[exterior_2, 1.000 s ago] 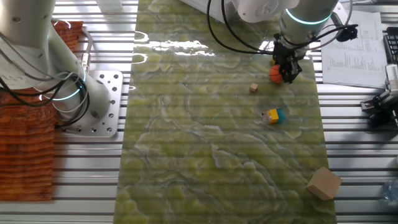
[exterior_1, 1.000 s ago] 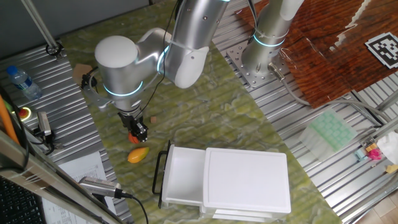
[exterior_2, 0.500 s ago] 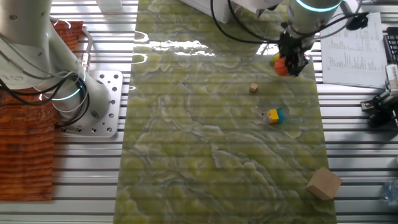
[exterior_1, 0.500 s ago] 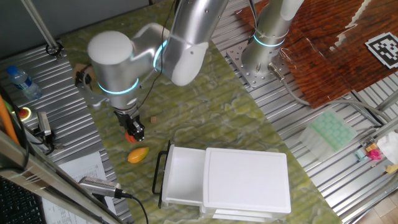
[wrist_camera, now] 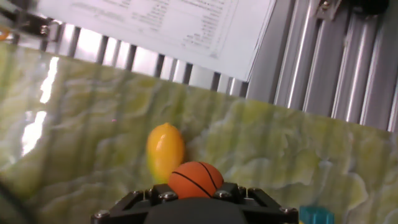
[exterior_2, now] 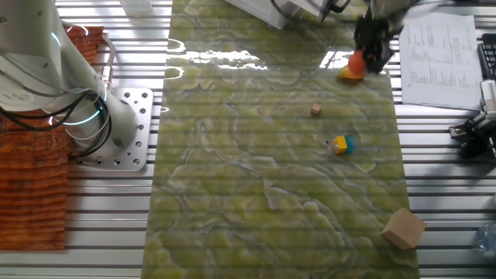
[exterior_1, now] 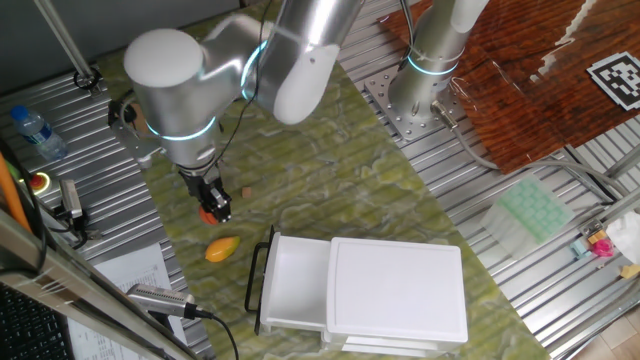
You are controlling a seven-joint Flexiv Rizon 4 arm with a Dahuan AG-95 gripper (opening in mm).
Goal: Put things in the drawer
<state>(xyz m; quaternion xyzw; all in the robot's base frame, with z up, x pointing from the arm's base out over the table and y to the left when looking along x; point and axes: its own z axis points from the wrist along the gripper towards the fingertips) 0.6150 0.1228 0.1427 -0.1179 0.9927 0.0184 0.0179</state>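
Observation:
My gripper (exterior_1: 213, 204) is shut on the orange basketball-like ball (exterior_1: 208, 212) and holds it above the green mat, left of the drawer. In the hand view the ball (wrist_camera: 195, 179) sits between the jaws, with the yellow-orange mango (wrist_camera: 165, 151) on the mat just beyond it. The mango (exterior_1: 222, 248) lies near the drawer's black handle (exterior_1: 261, 282). The white drawer (exterior_1: 295, 285) is pulled open and looks empty. The tiny brown cube (exterior_2: 315, 110) and the yellow-and-teal block (exterior_2: 339, 144) lie on the mat. In the other fixed view the gripper (exterior_2: 370, 53) holds the ball (exterior_2: 356, 63).
The white cabinet top (exterior_1: 398, 288) lies right of the drawer. A water bottle (exterior_1: 36, 131) and papers (wrist_camera: 168, 28) sit off the mat's edge. A cardboard box (exterior_2: 403, 229) stands at the mat's corner. A pale green tray (exterior_1: 534, 211) is at the far right. A second arm's base (exterior_2: 116, 128) stands beside the mat.
The gripper has risen with the ball in it and shifted slightly away from the drawer, toward the mat's edge. The mango, cube and block have not moved.

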